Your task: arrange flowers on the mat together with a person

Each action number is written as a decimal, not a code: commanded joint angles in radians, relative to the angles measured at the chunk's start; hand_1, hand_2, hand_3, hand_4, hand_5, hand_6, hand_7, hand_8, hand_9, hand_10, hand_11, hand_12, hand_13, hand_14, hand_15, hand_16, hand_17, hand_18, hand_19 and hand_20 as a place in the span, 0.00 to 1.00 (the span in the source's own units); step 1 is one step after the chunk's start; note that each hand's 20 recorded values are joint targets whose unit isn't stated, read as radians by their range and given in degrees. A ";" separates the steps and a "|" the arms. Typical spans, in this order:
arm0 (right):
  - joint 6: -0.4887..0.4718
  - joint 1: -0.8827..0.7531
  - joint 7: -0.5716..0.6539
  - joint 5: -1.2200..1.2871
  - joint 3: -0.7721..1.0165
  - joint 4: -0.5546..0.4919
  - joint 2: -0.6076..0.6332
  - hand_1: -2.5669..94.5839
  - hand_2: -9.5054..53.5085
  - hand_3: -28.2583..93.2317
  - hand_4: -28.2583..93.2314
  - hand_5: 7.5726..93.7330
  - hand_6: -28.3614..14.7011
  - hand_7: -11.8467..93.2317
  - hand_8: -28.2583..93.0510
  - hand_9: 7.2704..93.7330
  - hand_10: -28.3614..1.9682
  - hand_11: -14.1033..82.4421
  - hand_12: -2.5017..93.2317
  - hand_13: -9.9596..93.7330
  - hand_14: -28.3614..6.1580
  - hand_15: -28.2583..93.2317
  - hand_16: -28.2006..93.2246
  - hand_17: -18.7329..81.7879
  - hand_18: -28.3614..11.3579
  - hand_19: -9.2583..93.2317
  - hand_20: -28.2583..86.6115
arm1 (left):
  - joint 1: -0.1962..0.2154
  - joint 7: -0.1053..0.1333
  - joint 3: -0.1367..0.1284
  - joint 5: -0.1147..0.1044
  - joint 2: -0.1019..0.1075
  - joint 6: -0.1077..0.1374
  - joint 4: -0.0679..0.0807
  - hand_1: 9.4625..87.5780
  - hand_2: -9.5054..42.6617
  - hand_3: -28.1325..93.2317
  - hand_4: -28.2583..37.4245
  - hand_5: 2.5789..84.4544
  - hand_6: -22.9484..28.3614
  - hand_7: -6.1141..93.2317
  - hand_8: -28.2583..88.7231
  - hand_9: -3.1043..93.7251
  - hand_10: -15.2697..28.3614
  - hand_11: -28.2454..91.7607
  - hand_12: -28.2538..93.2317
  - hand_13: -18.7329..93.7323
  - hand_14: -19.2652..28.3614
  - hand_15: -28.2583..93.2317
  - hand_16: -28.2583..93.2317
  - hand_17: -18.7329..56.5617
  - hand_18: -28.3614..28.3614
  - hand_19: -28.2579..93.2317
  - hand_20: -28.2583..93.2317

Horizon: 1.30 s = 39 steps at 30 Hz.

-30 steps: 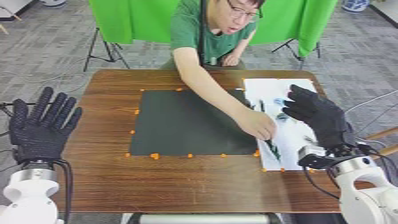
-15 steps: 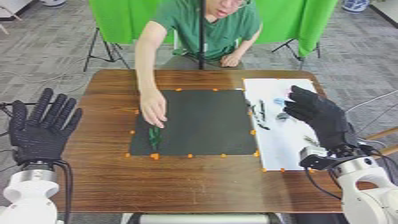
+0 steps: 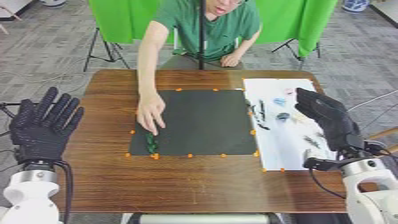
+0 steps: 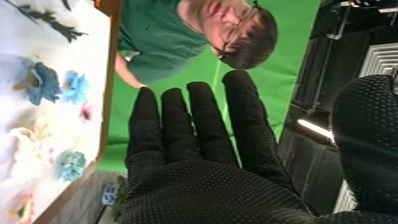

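In the head view my right hand is held over the right edge of the white sheet, fingers straight, holding nothing. My left hand is open beside the table's left edge. A person's hand touches a green leafy stem lying on the black mat, near its left edge. Dark stems, a blue flower and a grey-blue flower lie on the sheet. In the right wrist view, my right hand has straight fingers; a blue flower and a teal flower lie on the sheet.
Orange markers line the mat and sheet. The brown wooden table extends around both. The person leans over the far edge, the other hand near that edge. A green curtain hangs behind.
The person's hand has carried the green stem from the white sheet to the mat's left side and lowered it there. My right hand has shifted slightly to the right; my left has barely moved.
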 commanded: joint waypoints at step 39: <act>0.098 0.050 0.993 -1.234 -0.153 0.020 0.156 0.33 0.00 0.83 0.00 0.57 0.54 0.33 0.14 0.44 0.32 0.68 0.43 0.42 0.25 0.83 0.56 0.34 0.20 0.74 0.44 | 0.011 -0.010 0.034 -0.054 -0.014 0.018 0.002 0.21 0.47 0.82 0.00 0.49 0.59 0.17 0.16 0.42 0.68 0.39 0.30 0.41 0.70 0.47 0.17 0.18 0.76 0.55 0.33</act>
